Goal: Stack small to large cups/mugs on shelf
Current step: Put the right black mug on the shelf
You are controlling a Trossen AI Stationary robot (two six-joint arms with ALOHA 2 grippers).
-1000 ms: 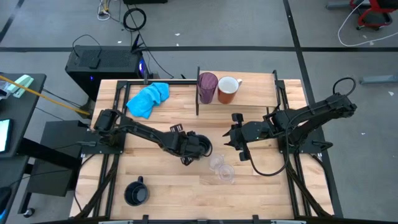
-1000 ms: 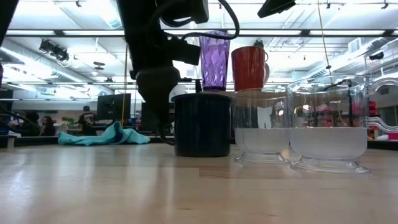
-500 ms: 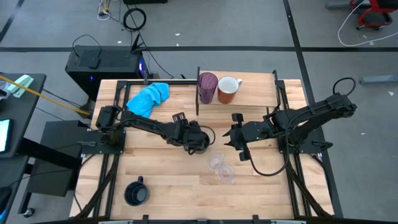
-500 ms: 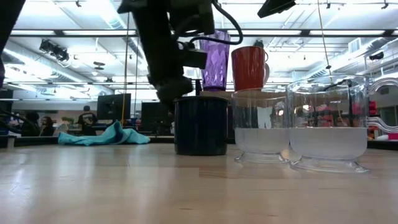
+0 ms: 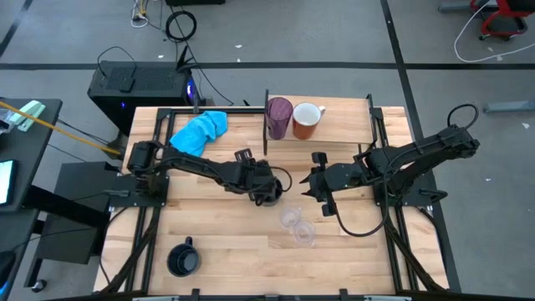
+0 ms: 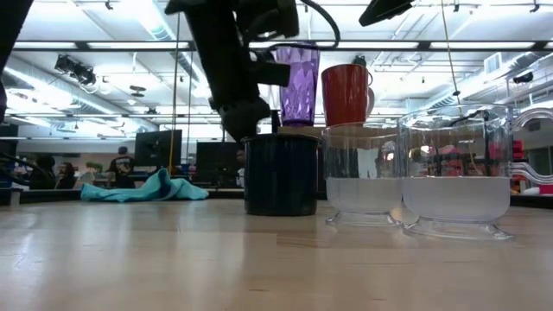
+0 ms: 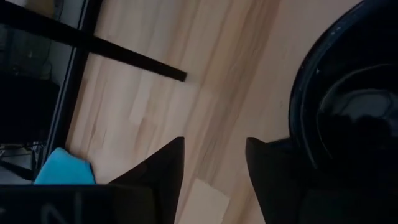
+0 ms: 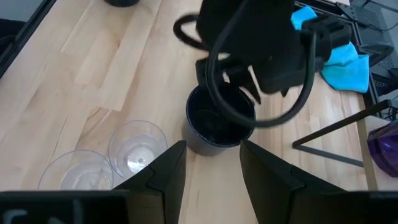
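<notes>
High view showed the left tool (image 5: 266, 189) directly over a black mug (image 5: 269, 191) at the counter's (image 5: 217, 251) middle, hiding it, while the low view revealed that mug (image 6: 280, 174) standing on the counter beneath the tool, whose fingers (image 7: 163, 167) stood narrowly parted beside its rim, holding nothing.

Bright overhead room light; left wrist view blurred close-up.
</notes>
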